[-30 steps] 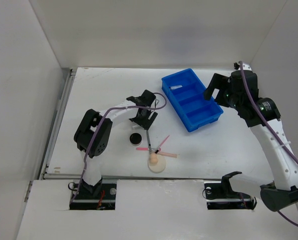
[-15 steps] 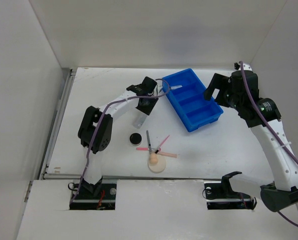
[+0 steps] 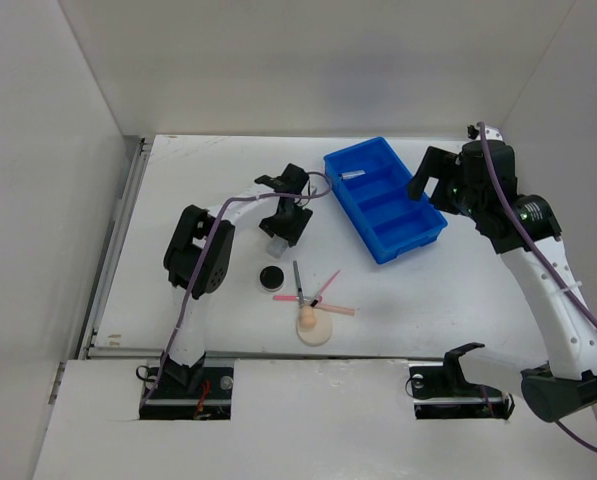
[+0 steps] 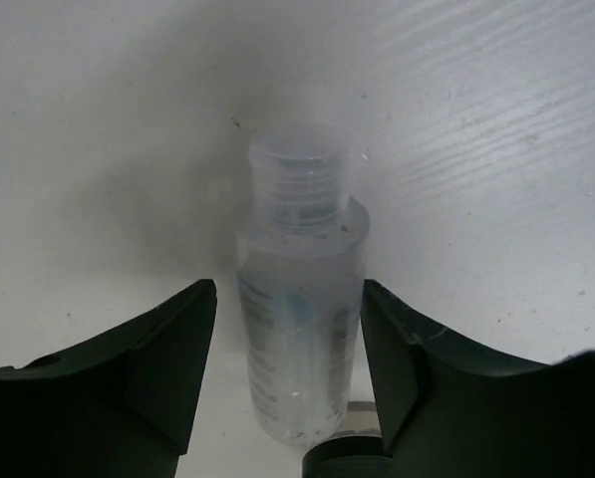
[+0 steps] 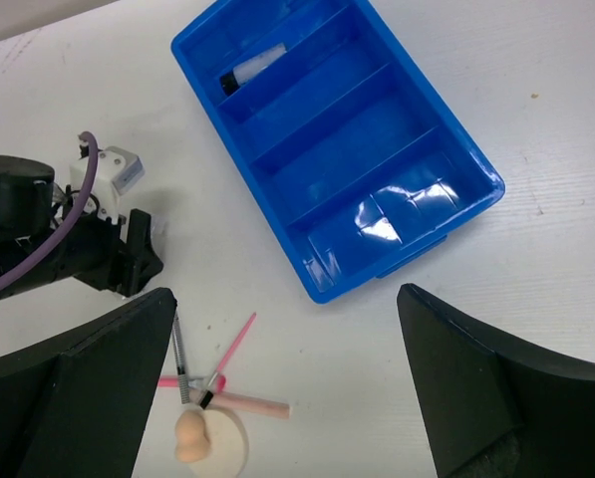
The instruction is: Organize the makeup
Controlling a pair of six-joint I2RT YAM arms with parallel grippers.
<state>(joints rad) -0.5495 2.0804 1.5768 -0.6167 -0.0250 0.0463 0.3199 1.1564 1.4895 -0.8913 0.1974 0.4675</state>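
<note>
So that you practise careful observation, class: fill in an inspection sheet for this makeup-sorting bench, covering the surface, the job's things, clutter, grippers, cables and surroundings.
Surface: white table, with the blue tray at its far right.
Job's things: clear bottle lying between the left arm's jaws. The black compact, dark pencil, pink sticks and the peach sponge on the beige puff are grouped near the centre. A small tube lies in the tray's far compartment.
Clutter: nothing seen.
Grippers: left gripper open astride the bottle. Right gripper open, empty, raised near the tray.
Cables: purple cable along the left arm, another along the right.
Surroundings: white walls on three sides.
</note>
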